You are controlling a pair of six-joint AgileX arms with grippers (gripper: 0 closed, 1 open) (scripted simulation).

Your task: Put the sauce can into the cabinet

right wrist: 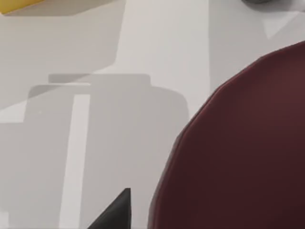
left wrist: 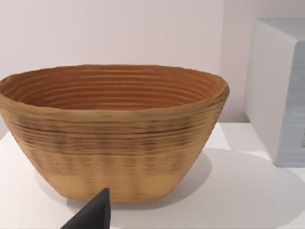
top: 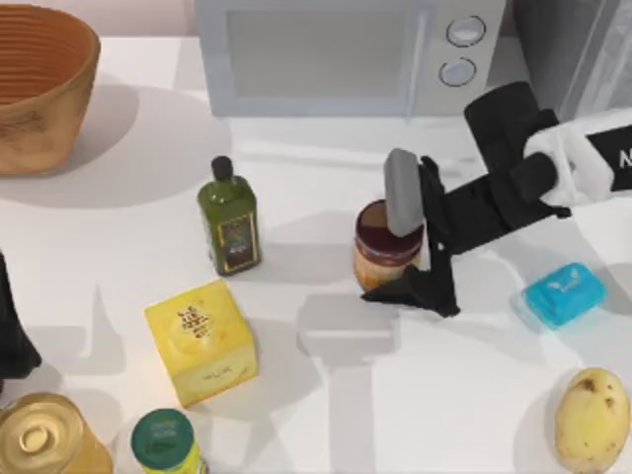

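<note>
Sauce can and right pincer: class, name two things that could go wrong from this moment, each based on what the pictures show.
1. The right pincer straddles the sauce can from above; if a finger catches the maroon lid, the can may tip or slide.
2. The oil bottle stands close by on the can's left; a pushed can could knock it over.
The left pincer is parked near the basket.

Open table (top: 326,395) lies in front of the sauce can (top: 380,259). Oil bottle (top: 229,217) stands to its left with a clear gap between; microwave (top: 346,49) blocks the back. Blue soap (top: 563,293) and potato (top: 591,419) occupy the right side. Yellow box (top: 202,341) sits front-left, apart.
</note>
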